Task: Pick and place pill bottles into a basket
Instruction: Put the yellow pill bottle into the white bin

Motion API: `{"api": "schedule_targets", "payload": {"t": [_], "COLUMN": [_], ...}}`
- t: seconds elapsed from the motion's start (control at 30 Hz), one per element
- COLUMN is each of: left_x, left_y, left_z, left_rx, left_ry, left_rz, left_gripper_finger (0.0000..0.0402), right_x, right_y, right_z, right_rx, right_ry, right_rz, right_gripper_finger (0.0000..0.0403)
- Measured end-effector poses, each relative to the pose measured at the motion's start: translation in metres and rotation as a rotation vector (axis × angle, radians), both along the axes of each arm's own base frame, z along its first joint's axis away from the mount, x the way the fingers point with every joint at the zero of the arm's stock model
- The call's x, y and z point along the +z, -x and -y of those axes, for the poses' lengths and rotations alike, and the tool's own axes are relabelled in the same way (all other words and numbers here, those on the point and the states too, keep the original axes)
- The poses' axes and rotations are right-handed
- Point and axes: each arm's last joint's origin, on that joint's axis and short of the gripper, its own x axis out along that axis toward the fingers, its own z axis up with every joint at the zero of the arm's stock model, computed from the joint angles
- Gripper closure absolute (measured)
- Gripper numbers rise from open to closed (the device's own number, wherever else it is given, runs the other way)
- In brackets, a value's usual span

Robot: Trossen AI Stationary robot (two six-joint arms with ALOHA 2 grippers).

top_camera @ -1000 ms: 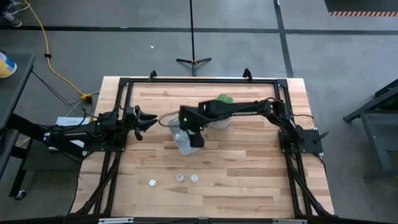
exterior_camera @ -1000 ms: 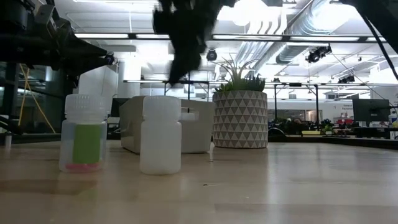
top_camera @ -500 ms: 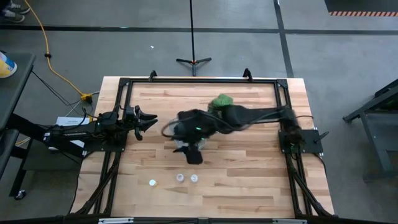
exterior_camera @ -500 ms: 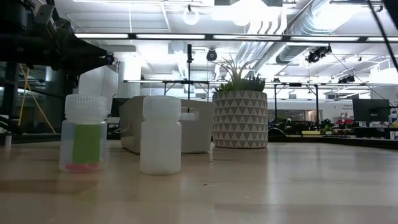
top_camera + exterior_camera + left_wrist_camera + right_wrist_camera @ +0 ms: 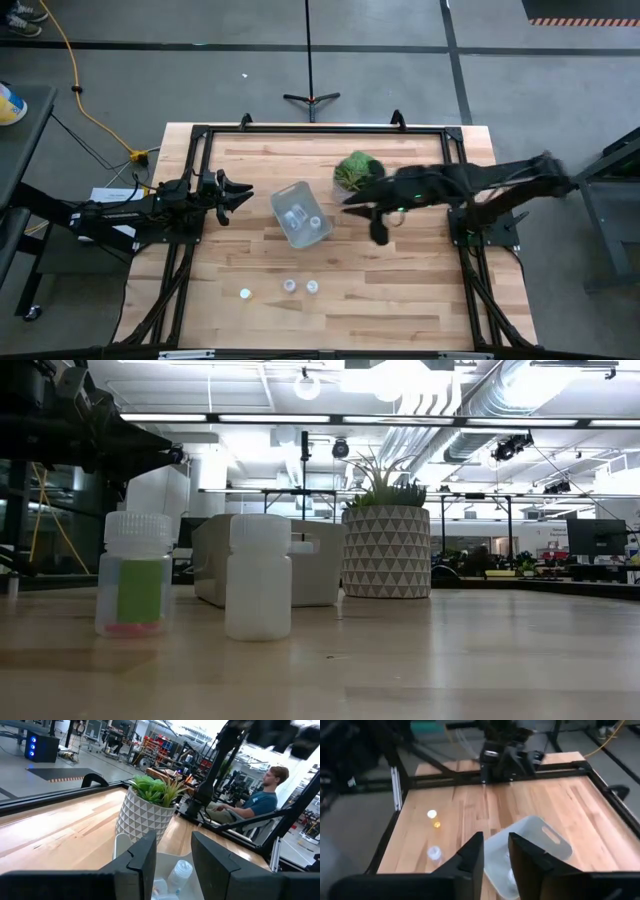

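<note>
The translucent basket (image 5: 301, 215) stands mid-table with whitish pill bottles (image 5: 294, 213) lying in it; one bottle (image 5: 181, 870) shows in the left wrist view. Three more pill bottles (image 5: 289, 286) stand upright nearer the front edge, one of them green-tinted (image 5: 133, 573). My right gripper (image 5: 379, 234) hangs to the right of the basket and above the table. Its fingers (image 5: 496, 857) stand a little apart with nothing between them. My left gripper (image 5: 240, 192) waits open at the basket's left, pointing at it.
A white patterned pot with a green plant (image 5: 357, 170) stands just beyond the basket's far right corner, close to my right arm. A black frame (image 5: 300, 130) runs around the table. Bare wood lies at the right and the front. A person (image 5: 260, 795) sits beyond the table.
My right gripper has left its place over the basket, first toward the near edge, then swinging toward the table's right edge. It has dropped out of the low view's top, and the basket now shows uncovered from above.
</note>
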Motion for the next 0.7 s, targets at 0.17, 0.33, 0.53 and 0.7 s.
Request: {"api": "schedule_targets", "payload": {"t": [0.17,0.33,0.53,0.7], "left_x": [0.0,0.0,0.0,0.0], "left_y": [0.0,0.0,0.0,0.0], "left_z": [0.0,0.0,0.0,0.0], "left_rx": [0.0,0.001,0.001,0.003], "left_ry": [0.0,0.0,0.0,0.0], "left_rz": [0.0,0.0,0.0,0.0], "left_gripper_finger": [0.0245,0.0245,0.0245,0.0245], "right_x": [-0.049,-0.098,-0.138,-0.151], "right_y": [0.063,0.115,0.153,0.179], "right_z": [0.019,0.029,0.037,0.042], "right_rx": [-0.08,-0.123,-0.176,-0.192], "right_ry": [-0.138,-0.139,-0.128,-0.065], "right_rz": [0.109,0.208,0.315,0.398], "right_gripper_finger": [0.0354,0.0374,0.0393,0.0401]}}
